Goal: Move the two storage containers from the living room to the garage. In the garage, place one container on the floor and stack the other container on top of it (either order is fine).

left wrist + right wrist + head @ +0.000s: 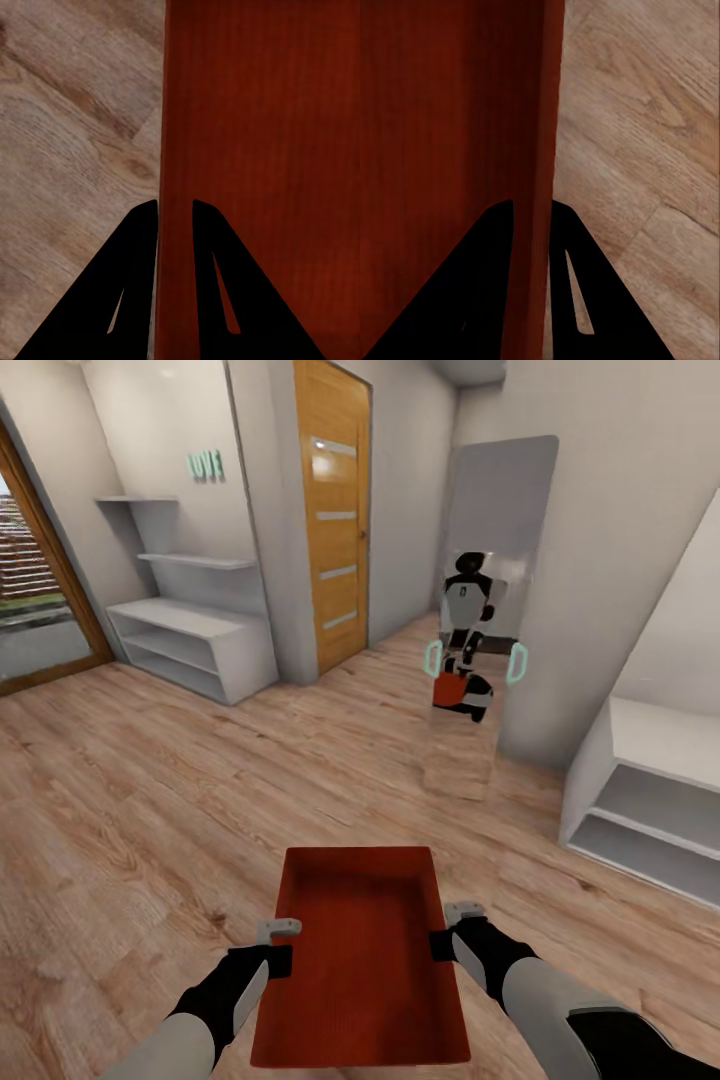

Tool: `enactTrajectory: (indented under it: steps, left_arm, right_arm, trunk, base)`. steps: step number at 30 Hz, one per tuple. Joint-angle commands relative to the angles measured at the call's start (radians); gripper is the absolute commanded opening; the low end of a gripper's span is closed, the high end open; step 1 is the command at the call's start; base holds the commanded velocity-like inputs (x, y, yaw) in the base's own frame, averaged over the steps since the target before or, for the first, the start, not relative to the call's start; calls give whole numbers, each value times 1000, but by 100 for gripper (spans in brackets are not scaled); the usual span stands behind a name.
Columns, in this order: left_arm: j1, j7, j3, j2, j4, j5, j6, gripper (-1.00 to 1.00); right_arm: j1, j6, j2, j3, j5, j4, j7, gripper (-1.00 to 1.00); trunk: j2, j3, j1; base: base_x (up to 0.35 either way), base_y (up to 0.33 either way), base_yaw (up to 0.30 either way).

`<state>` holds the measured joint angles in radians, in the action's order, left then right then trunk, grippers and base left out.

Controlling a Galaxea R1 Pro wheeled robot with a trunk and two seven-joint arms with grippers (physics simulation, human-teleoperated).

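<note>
Both fingers (174, 225) pinch storage container (362, 950) walls; mirror (480, 610) ahead.

Wood-plank floor (200, 790), white shelves (190, 630), orange door (335, 510) (mirror (495, 530) beside it).

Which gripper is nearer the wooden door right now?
Left. The left gripper clamps the container's left wall, on the side of the wooden door; the right gripper clamps the opposite wall, farther from it.
</note>
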<state>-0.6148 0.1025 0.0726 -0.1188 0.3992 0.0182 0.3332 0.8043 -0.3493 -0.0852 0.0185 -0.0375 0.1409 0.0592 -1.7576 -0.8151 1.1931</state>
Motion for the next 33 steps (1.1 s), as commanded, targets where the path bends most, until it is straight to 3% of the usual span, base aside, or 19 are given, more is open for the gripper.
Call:
enactTrajectory:
  steps: [1,16,33]
  left_arm:
    - [0,-4,-20,18,-2,-29,20,-100]
    - [0,-4,-20,18,-2,-29,20,-100]
    - [0,-4,-20,18,-2,-29,20,-100]
  right_arm:
    - [1,-5,0,57,22,5,-1,-100]
    - [1,-5,0,57,22,5,-1,-100]
    - [1,-5,0,56,22,5,-1,-100]
  trunk:
    - [0,-1,1]
    - [0,-1,1]
    - [0,-1,1]
  base:
    - [348,0,280]
    - [348,0,273]
    - [348,0,28]
